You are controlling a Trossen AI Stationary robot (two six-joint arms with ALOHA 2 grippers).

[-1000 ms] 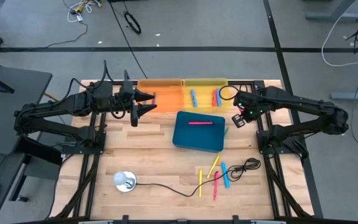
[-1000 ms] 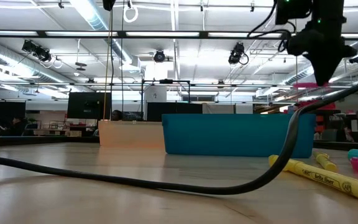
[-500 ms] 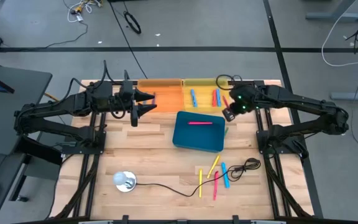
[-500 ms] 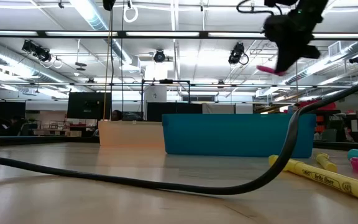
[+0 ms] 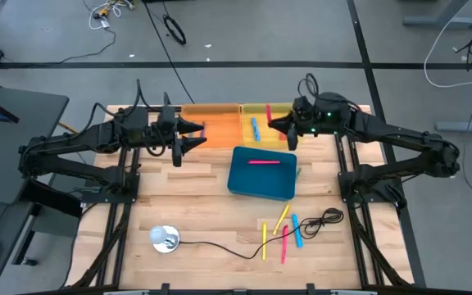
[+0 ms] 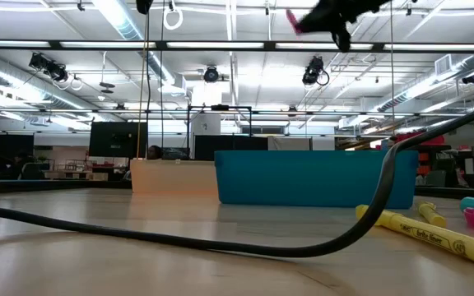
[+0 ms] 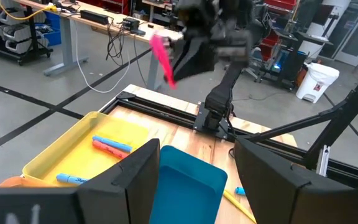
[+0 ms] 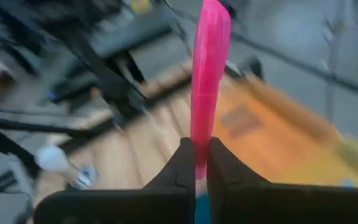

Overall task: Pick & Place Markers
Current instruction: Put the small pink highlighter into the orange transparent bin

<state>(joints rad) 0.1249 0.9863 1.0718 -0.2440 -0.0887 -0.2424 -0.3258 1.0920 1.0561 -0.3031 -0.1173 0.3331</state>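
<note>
The right hand [image 5: 275,124] has swung from the teal rectangular bin's [image 5: 262,173] corner to over the yellow plastic tray [image 5: 270,108] — fingers clamped on a slim pink marker [image 8: 207,68]. The left hand [image 5: 197,133], fingers spread, waits by the orange tray [image 5: 220,124].

The wooden table [image 5: 187,205] carries orange [image 5: 220,124], yellow [image 5: 256,111] and teal [image 5: 260,176] bins, loose markers [image 5: 283,233], a black cable [image 5: 228,246].

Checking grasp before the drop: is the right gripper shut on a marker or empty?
Shut on one. In the right wrist view the right gripper has its fingers pinching a pink marker; the left wrist view shows that marker held in the air.
</note>
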